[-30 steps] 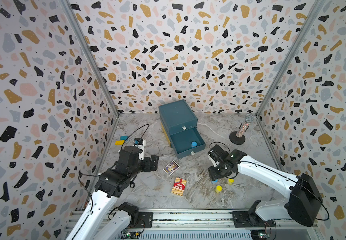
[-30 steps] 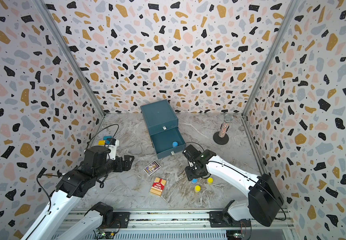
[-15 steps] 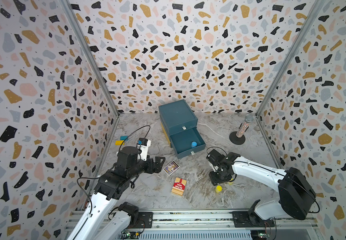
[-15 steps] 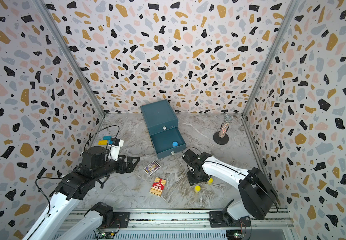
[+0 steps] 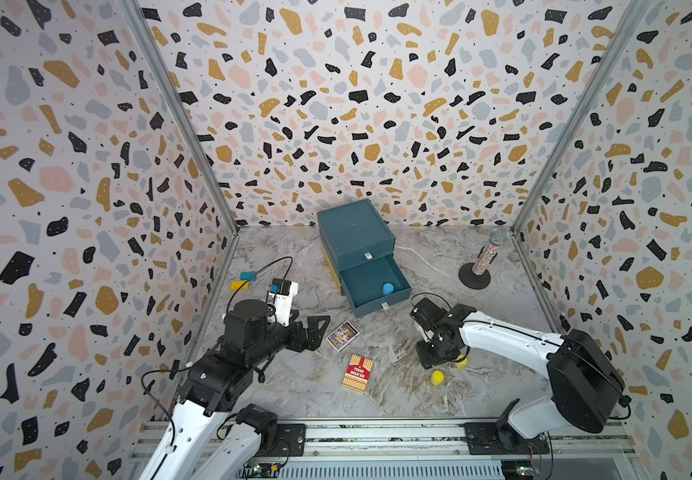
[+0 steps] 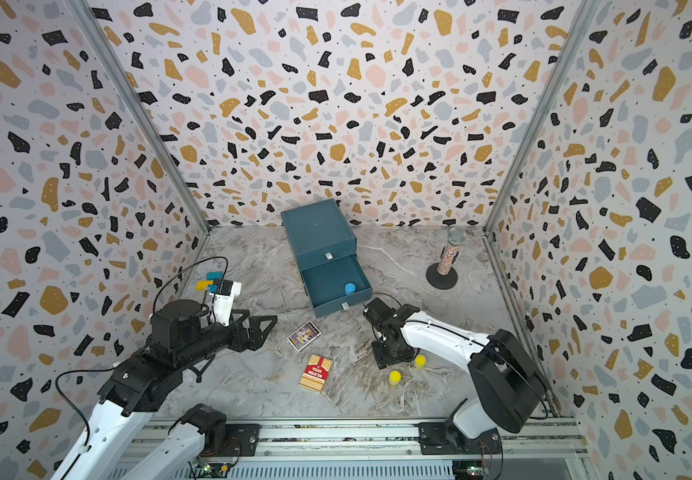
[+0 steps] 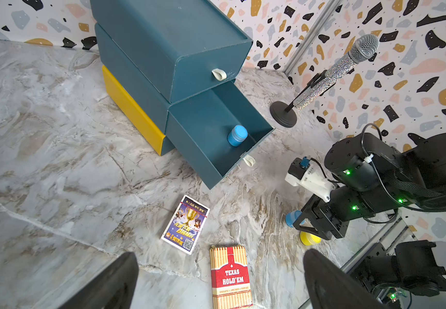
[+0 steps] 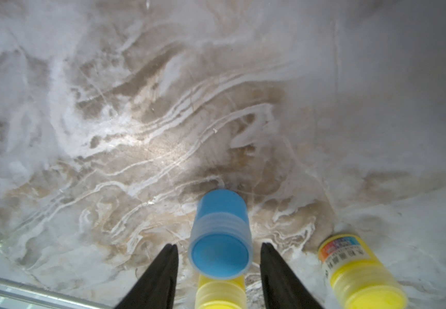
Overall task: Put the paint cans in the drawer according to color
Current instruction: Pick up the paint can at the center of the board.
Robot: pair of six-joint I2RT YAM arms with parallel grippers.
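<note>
ok so going left to right, using the teal drawer (image 5: 355, 232) as my anchor: way off to its left, by the side wall, the little blue and yellow blocks (image 5: 243, 281) lie flat on the marble table (image 5: 306, 395). Closer in, front-left of the drawer, the left gripper (image 5: 315, 332) is held up off the table with its jaws spread wide and nothing between them. The left wrist view shows both fingers (image 7: 109, 281) far apart. In front of the drawer there's a loose playing card (image 5: 342, 336) and, further forward, a red striped card box (image 5: 357, 372). The drawer itself is a dark teal stack with a yellow strip low on its left side and small white pull tabs. Its top level is shut and the level under it is pulled out toward the front. One blue paint can (image 5: 387, 288) stands in the front right corner of that open tray, a tiny round jar with a light blue lid. Front-right of the drawer, the right gripper (image 5: 429, 361) points down and straddles the second blue paint can (image 8: 220, 238), which has the same blue lid and a see-through blue body. The jaws are partly spread, with a sliver of gap either side of the lid, so not pinching it. A yellow paint can (image 5: 461, 362) sits just beside that gripper, and the other yellow paint can (image 5: 437, 377) is a touch further from the drawer. Both have yellow lids, and one shows a printed label. Off to the drawer's right, near the side wall, a sparkly microphone (image 5: 486, 257) stands on a black round base.
</note>
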